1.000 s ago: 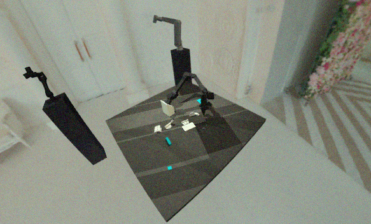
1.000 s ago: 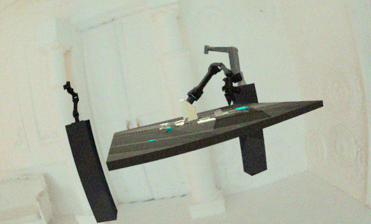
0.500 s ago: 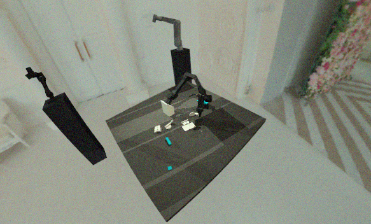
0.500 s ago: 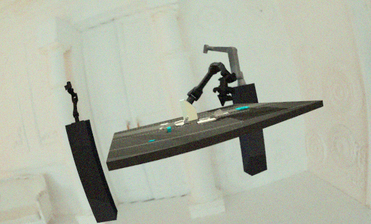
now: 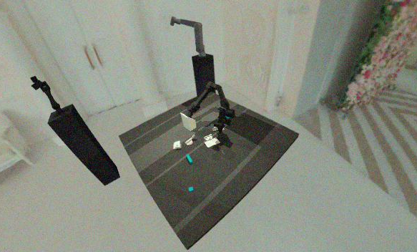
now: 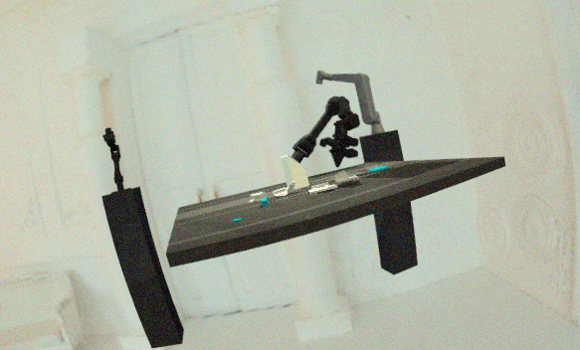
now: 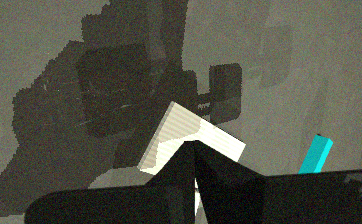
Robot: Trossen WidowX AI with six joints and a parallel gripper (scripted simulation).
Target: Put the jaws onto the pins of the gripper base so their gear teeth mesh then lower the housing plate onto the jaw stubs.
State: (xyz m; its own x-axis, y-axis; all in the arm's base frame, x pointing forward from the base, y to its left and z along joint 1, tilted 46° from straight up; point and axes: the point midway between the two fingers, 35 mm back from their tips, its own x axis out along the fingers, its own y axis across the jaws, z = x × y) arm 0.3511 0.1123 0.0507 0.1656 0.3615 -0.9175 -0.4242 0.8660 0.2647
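The tool [image 5: 219, 132] [image 6: 338, 164] [image 7: 191, 148] is fully closed, fingertips together, w/ nothing gripped. It points down at the surface [image 5: 214, 200] [image 6: 278, 236] [image 7: 272, 100]; exterior view shows its tips above the top, w/ a visible gap. In wrist view the tips overlap a flat pale plate [image 5: 212, 143] [image 7: 217, 136], but that view alone doesn't settle contact.

Going by the top view's corners, the pale plate lies btwn the surface's center and its top corner. A small pale part [image 5: 209, 137] is right beside it, on the top-corner side. Two more pale pcs, a slim one [image 5: 189, 140] and a blockier one [image 5: 177, 144], lie toward the left corner. Can't ID for sure which pcs are the jaws, base or housing plate: too small & blurry. Gear teeth & pins can't be made out either.

A tall cream panel [image 5: 188, 122] [image 6: 296, 173] stands upright nr the upper-left edge, partly in front of the arm's foot in ext. view. A cyan bar [image 5: 189, 159] [image 6: 264, 202] [image 7: 314, 155] lies on the lower-left-edge side of center; a cyan block [image 5: 190, 189] [image 6: 237, 219] is closer to the bottom corner. Another cyan pc [image 5: 227, 117] [image 6: 378, 169], nr the top corner, is partly hidden by the arm in top view. Wrist view: the fingers cover the pale plate's near part, & dark shadows blur detail beyond it.
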